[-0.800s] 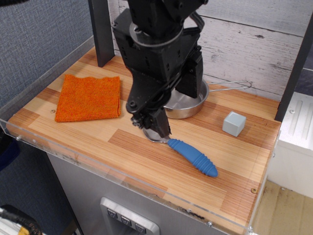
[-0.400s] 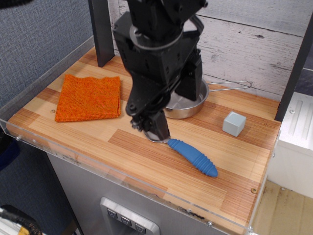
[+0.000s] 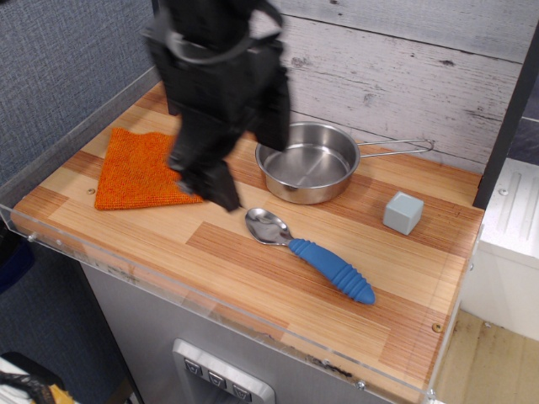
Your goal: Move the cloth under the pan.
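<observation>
The orange cloth (image 3: 135, 172) lies flat on the left of the wooden table; its right part is hidden behind my arm. The shiny steel pan (image 3: 307, 164) stands empty at the back middle, its wire handle (image 3: 400, 149) pointing right. My black gripper (image 3: 212, 187) hangs low over the cloth's right edge, to the left of the pan. Its fingers look close together and hold nothing that I can see. The cloth and the pan are apart.
A metal spoon with a blue ribbed handle (image 3: 312, 252) lies in front of the pan. A grey cube (image 3: 402, 212) sits at the right. A clear plastic rim (image 3: 168, 282) runs along the table's front edge. A wooden wall stands behind.
My arm has moved left, from over the spoon and pan to the cloth's right edge. The pan, all but its back left rim, and the spoon's bowl now show in full. No object has moved.
</observation>
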`<state>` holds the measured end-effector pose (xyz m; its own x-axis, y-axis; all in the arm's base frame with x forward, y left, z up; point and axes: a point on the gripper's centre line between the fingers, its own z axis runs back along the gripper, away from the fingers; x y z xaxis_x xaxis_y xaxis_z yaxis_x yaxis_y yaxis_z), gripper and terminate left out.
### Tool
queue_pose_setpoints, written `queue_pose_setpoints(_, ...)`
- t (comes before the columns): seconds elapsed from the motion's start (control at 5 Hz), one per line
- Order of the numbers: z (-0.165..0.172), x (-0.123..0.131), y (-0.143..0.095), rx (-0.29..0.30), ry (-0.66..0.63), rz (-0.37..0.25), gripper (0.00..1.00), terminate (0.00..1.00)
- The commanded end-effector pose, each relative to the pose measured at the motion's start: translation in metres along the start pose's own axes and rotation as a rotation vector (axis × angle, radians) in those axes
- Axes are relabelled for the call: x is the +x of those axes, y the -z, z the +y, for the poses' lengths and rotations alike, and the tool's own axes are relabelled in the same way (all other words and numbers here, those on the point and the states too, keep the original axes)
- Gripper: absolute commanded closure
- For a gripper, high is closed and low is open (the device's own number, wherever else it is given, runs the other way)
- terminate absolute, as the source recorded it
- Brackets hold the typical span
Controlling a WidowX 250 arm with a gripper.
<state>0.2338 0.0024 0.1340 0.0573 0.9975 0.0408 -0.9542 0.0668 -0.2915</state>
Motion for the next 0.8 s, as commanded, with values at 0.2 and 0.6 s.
queue_pose_setpoints(0.2,-0.018,0.075,0.020,0.019,-0.112,-0.054,0.00,0.00)
queue_pose_setpoints(0.6,-0.031,0.114,0.039,0.036,-0.191,-0.085,0.00,0.00)
